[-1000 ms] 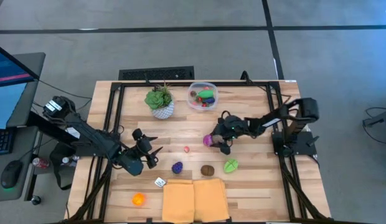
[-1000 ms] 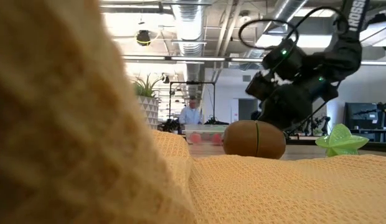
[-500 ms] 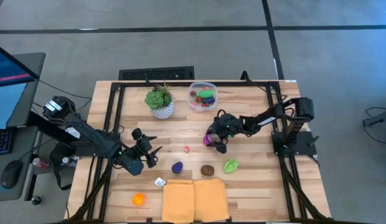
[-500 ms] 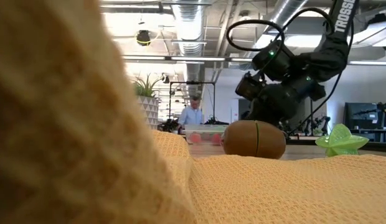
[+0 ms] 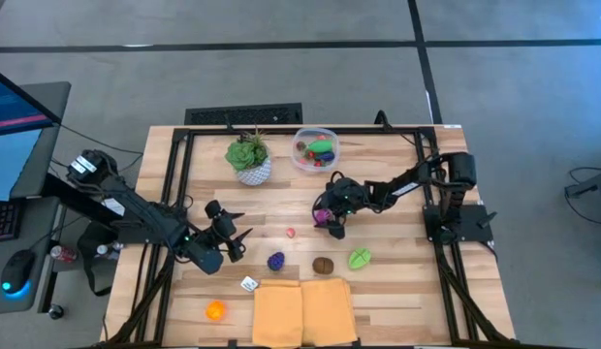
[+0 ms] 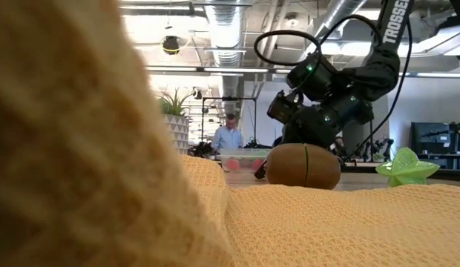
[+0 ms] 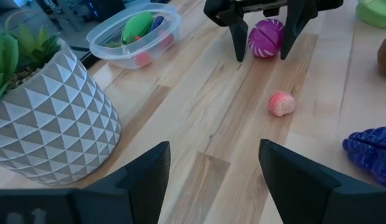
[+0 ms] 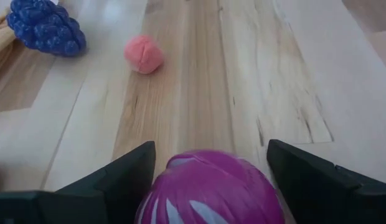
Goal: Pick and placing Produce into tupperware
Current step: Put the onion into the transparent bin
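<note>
Resting between the spread jaws of the right gripper point(image 5: 329, 217), a round magenta striped toy vegetable point(image 7: 266, 38) is seen near the clear plastic tupperware point(image 5: 315, 148). The left gripper point(image 5: 235, 237) is held released above the wooden worktop point(image 5: 397, 184).

The table point(image 5: 388, 184) is a light wooden plank top inside a dark frame. Toward its far edge stand a leafy plant in a white patterned pot point(image 5: 249, 160) and, just beside it, the clear tupperware point(image 5: 315, 149) holding a few pieces. Loose on the wood lie a small pink piece point(image 5: 291, 233), a purple grape cluster point(image 5: 276, 261), a brown piece point(image 5: 323, 265) and a green piece point(image 5: 359, 259). At the near edge lie a yellow cloth point(image 5: 302, 310), a small white tag point(image 5: 248, 284) and an orange piece point(image 5: 215, 310).
</note>
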